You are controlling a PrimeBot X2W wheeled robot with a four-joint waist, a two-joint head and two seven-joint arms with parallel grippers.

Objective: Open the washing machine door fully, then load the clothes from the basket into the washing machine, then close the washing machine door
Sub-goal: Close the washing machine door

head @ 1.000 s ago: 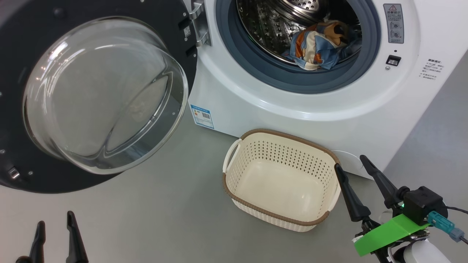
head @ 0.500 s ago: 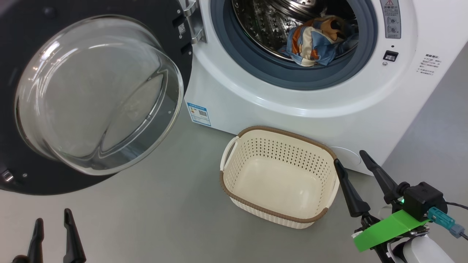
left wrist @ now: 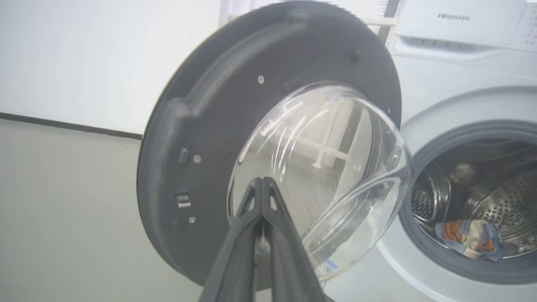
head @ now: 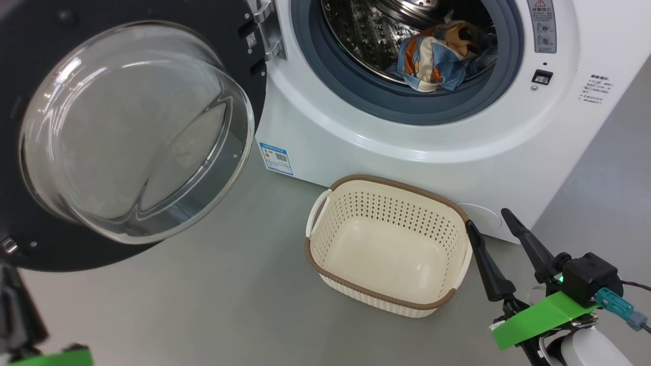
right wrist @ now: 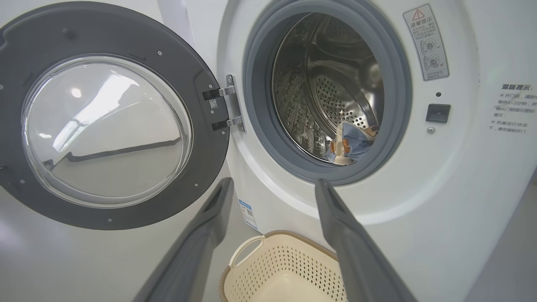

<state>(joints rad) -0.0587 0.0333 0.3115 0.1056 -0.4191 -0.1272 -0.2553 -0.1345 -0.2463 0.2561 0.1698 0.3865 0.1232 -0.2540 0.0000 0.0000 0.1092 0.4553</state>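
The washing machine door (head: 137, 132) stands swung open at the left, its glass bowl bulging toward me. In the steel drum of the washing machine (head: 381, 147) lie the clothes (head: 437, 51), a bundle of blue fabric with an orange print. The basket (head: 386, 183) sits on the floor before the machine with nothing inside. At the lower left, below the door's rim, my left gripper (head: 12, 290) is blurred. The left wrist view shows its fingers (left wrist: 268, 218) pressed together on nothing, pointing at the door (left wrist: 201, 138). My right gripper (head: 486, 217) stands open just right of the basket.
The grey floor (head: 229, 295) lies between the door and the basket. A blue label sticker (head: 276, 158) marks the machine's lower left front. The door hinge (right wrist: 228, 107) and the latch socket (right wrist: 437, 112) face me. A white wall (left wrist: 84, 54) lies behind the door.
My left gripper has shut and swung toward the lower left corner of the head view, now blurred. The head camera shifted slightly. The right gripper, basket and clothes have stayed put.
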